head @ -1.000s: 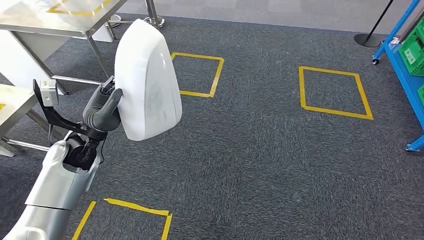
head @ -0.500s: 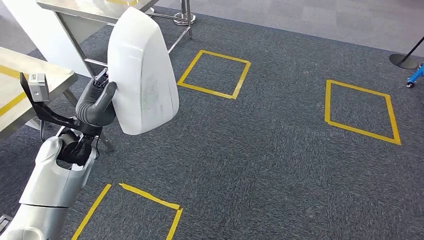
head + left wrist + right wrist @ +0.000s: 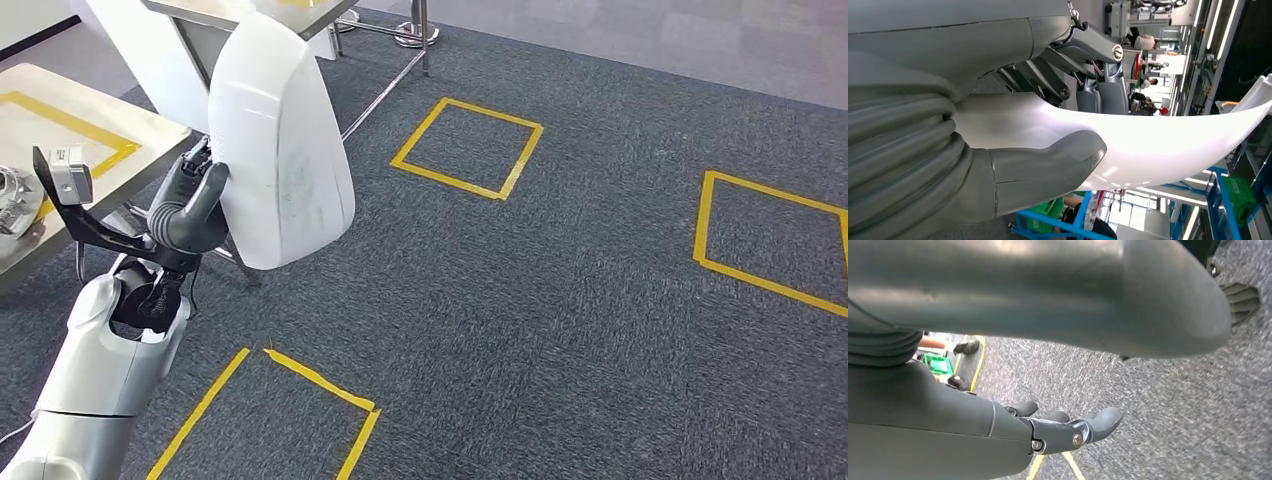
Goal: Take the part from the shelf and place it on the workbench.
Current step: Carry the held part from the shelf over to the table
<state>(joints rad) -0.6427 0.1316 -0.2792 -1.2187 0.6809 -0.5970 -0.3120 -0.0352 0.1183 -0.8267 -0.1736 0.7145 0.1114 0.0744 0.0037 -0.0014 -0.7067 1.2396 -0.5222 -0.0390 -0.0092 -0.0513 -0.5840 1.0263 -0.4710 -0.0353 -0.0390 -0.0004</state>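
Nearest to the camera in the head view, the robot's silver left arm is rising from the lower left corner, and its grey left hand [image 3: 190,215] is gripping the large white curved plastic shell part [image 3: 278,150] by one edge. In the left wrist view the thick thumb [image 3: 1048,167] is pressing on one face of the thin white wall while the darker fingers [image 3: 1103,95] are wrapping over the other face, so the hand is pinching the edge between them. I judge that the part is being held upright and high in front of the body because it is wide and light, and in this way it is staying off the dark grey carpet floor [image 3: 560,300] during the walk. The right hand [image 3: 1068,432] is hanging low above the carpet with its fingers slightly curved, apart, and holding nothing, probably because one hand is enough for this load. On the floor, squares of yellow tape [image 3: 468,148] are marking places, one near the feet and others farther away. Beyond the part, on the left, a steel surface with a yellow tape outline [image 3: 70,130] is standing, and a small metal object [image 3: 12,195] is lying on it near the picture edge. This seems to be the workbench, so the carrying step is probably nearly finished and the placing is not yet done.
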